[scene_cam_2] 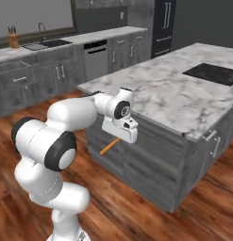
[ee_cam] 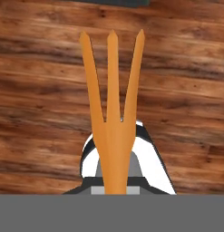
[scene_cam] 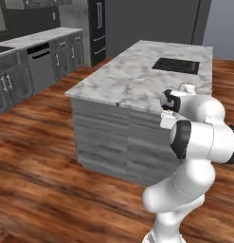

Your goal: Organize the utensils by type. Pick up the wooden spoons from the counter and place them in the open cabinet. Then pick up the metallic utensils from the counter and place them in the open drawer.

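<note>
The gripper (ee_cam: pixel 114 179) stands clamped on an orange three-tined fork (ee_cam: pixel 112 104), its tines pointing out over the wood floor (ee_cam: pixel 36 113) in the hand view. The right base view shows the fork (scene_cam_2: pixel 110 147) slanting down from the hand, just in front of the marble island (scene_cam_2: pixel 165 94); beyond the island, a sink counter (scene_cam_2: pixel 52 47). No writing is legible.

You have one orange three-tined fork (ee_cam: pixel 112 113) to count, one marble-topped island (scene_cam_2: pixel 184 101), and one black cooktop (scene_cam: pixel 175 65) set in it. Along the far wall you see one dishwasher (scene_cam_2: pixel 96 60), one sink (scene_cam_2: pixel 45 44) and one knife block (scene_cam_2: pixel 13 40), with perhaps three knives, too small to tell.
</note>
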Motion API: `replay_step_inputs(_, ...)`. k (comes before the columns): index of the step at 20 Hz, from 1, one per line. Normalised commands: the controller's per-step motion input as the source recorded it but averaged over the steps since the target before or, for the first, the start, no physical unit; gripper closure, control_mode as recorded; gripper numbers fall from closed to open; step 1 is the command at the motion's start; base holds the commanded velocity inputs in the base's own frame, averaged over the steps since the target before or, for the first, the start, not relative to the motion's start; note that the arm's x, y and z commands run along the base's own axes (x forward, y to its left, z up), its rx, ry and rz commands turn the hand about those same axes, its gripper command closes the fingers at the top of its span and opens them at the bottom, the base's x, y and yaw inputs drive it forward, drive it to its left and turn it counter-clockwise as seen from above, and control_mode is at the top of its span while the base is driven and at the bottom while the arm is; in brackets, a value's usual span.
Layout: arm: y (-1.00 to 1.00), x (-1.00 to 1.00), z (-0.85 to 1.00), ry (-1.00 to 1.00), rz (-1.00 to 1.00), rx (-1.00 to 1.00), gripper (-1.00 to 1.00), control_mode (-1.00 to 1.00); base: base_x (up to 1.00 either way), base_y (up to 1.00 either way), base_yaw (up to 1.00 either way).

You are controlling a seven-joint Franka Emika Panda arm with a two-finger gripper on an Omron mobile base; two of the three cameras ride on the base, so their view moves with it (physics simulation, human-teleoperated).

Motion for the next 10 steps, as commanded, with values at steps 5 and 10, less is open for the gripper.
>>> replay_step_inputs(5, 0.0, 0.0, 0.0, 0.0, 0.0, 0.0, 1.0, 1.0, 0.47, 1.0, 0.0)
replay_step_inputs(10, 0.0, 0.0, 0.0, 0.0, 0.0, 0.0, 1.0, 1.0, 0.45, 1.0, 0.0)
